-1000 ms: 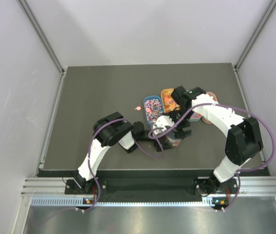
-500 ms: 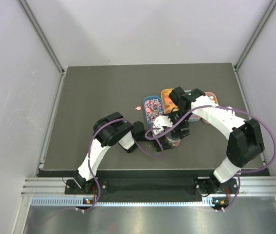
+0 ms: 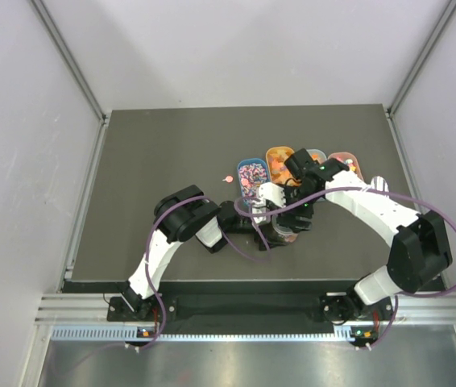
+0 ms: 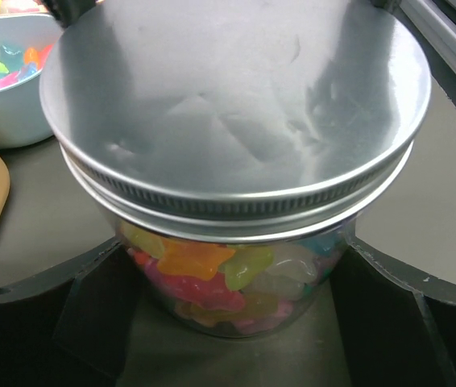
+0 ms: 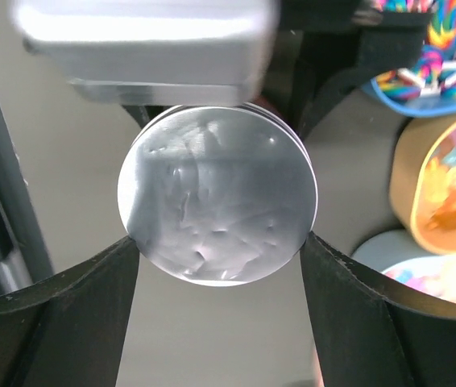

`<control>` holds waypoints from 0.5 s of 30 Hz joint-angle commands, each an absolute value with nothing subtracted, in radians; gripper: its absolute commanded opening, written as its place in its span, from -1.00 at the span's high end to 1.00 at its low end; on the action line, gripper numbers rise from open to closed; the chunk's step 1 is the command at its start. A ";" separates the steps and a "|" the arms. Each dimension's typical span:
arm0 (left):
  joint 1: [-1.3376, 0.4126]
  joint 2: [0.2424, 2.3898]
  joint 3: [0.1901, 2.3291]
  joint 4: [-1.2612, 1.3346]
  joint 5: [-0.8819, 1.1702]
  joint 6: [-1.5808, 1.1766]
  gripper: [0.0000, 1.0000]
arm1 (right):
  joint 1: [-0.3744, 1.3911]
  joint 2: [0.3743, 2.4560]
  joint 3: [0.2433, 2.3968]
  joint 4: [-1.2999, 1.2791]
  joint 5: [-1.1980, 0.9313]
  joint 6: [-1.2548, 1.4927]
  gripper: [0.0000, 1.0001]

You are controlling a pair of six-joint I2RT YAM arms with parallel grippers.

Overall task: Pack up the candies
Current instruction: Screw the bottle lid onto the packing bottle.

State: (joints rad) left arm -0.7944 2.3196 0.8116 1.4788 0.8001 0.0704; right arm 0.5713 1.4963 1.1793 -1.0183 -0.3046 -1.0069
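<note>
1. On the right gripper [image 5: 220,254]: closed from above onto the lid [image 5: 216,193], touching its rim at 3 and 9 o'clock.
2. On the left gripper [image 4: 236,302]: clamped wide around the jar [image 4: 236,282] below the lid, pressing the glass at 3 and 9 o'clock.
3. Inside the jar, packed up to just under the lid: candies [image 4: 204,266]. More in the blue tray [image 5: 421,101] and orange tray [image 5: 409,185] around 12 o'clock of the jar, plus one stray candy [image 3: 227,178] on the table [image 3: 155,161] near 10 o'clock.
4. Likely to slip at the lid: thin, smooth metal rim, little for hard fingers to bite while twisting.
5. Could jam crooked if turned off-axis.
6. Could spin the jar in the lower hold, given slick curved glass, or nudge the trays just beside.
7. Lid: flat, round, brushed silver, ribbed band. Jar: clear, round. Candies: glossy, soft-looking gummies in mixed colours. Trays: oval, matte.
</note>
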 commanded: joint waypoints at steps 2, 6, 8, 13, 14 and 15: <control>-0.779 2.364 0.795 1.351 0.678 0.133 1.00 | 0.611 1.552 1.108 -0.916 -0.446 -0.714 -0.17; -0.781 2.362 0.795 1.351 0.676 0.135 1.00 | 0.611 1.554 1.089 -0.888 -0.466 -0.621 -0.15; -0.782 2.362 0.795 1.351 0.675 0.135 1.00 | 0.611 1.546 1.074 -0.870 -0.462 -0.579 -0.15; -0.782 2.364 0.796 1.348 0.672 0.137 1.00 | 0.611 1.529 1.071 -0.851 -0.468 -0.492 -0.24; -0.782 2.364 0.796 1.350 0.672 0.138 1.00 | 0.611 1.523 1.069 -0.856 -0.466 -0.503 -0.37; -0.782 2.364 0.796 1.350 0.672 0.138 1.00 | 0.611 1.504 1.066 -0.857 -0.450 -0.520 -0.55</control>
State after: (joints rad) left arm -0.7929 2.3196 0.8116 1.4784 0.8005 0.0620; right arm 0.5713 1.4628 1.1320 -0.9337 -0.2775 -0.6685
